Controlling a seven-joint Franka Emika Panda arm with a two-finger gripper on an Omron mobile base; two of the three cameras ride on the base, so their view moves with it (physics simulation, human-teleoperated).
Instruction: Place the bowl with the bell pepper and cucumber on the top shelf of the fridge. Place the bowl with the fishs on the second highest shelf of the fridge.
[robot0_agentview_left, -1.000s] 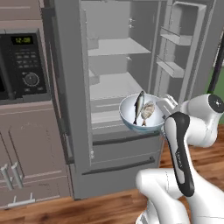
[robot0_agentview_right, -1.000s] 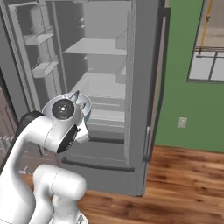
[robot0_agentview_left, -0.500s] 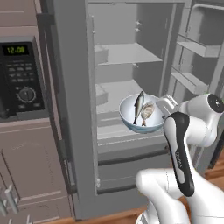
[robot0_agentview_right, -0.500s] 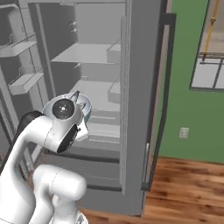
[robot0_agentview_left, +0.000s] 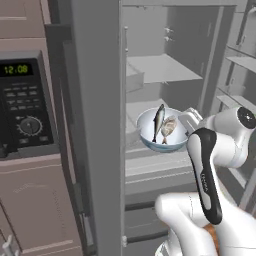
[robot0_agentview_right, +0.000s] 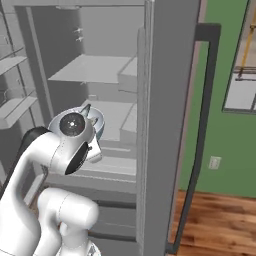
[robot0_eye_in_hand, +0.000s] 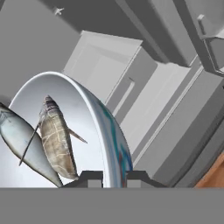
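Observation:
A white bowl (robot0_agentview_left: 150, 135) with a blue outside holds two fish (robot0_agentview_left: 159, 122), and it hangs in front of the open fridge at about the height of a middle shelf (robot0_agentview_left: 134, 107). My gripper (robot0_agentview_left: 188, 119) is shut on the bowl's right rim. In the hand view the gripper (robot0_eye_in_hand: 114, 177) pinches the rim (robot0_eye_in_hand: 105, 127) between its tips, with the fish (robot0_eye_in_hand: 54, 135) lying inside. From the right, the bowl (robot0_agentview_right: 98, 120) peeks out behind my arm. An upper shelf (robot0_agentview_left: 160, 67) sits above it. The bowl with the bell pepper and cucumber is out of view.
A microwave (robot0_agentview_left: 25, 105) sits over brown cabinets (robot0_agentview_left: 40, 200) left of the fridge. The left fridge door edge (robot0_agentview_left: 95, 125) stands close by, and door bins (robot0_agentview_left: 240, 65) line the right side. The other door (robot0_agentview_right: 167, 100) borders a green wall, a window (robot0_agentview_right: 242, 55) and wood floor (robot0_agentview_right: 220, 220).
The whole picture has shifted and the fridge looms larger: the base has driven closer. The bowl with the fish stays in my shut gripper at the same spot relative to the arm.

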